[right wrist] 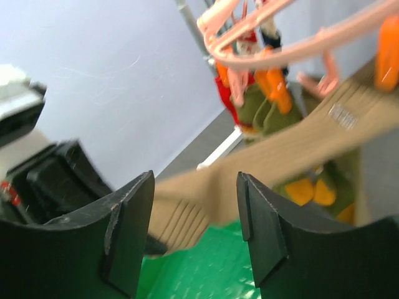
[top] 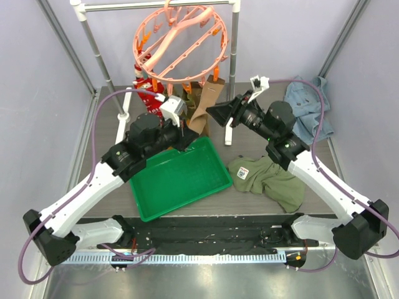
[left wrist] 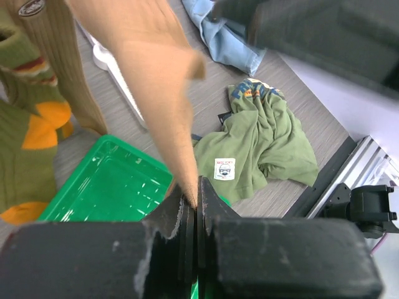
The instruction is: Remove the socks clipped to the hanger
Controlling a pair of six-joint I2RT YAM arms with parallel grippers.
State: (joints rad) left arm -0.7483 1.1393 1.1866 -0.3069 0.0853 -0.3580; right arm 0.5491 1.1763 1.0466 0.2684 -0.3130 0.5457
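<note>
Left end effector (left wrist: pixel 194 200): pinching the tan sock (left wrist: pixel 156 81) by its tip, likely to tug it off its peg.
Right end effector (right wrist: pixel 194 187): spread, gripping nothing.
Tray (top: pixel 181 177): under the hanger (top: pixel 181 43), probably to catch drops.

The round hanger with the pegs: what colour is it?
Salmon pink, the whole hanger; the top external view shows it best.

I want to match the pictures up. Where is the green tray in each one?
Top view: the green tray sits in the centre of the picture.
Left wrist view: the tray is at the lower left.
Right wrist view: the tray is at the bottom middle.
Shared landmark: the tan sock shows higher up than the tray in every view.
</note>
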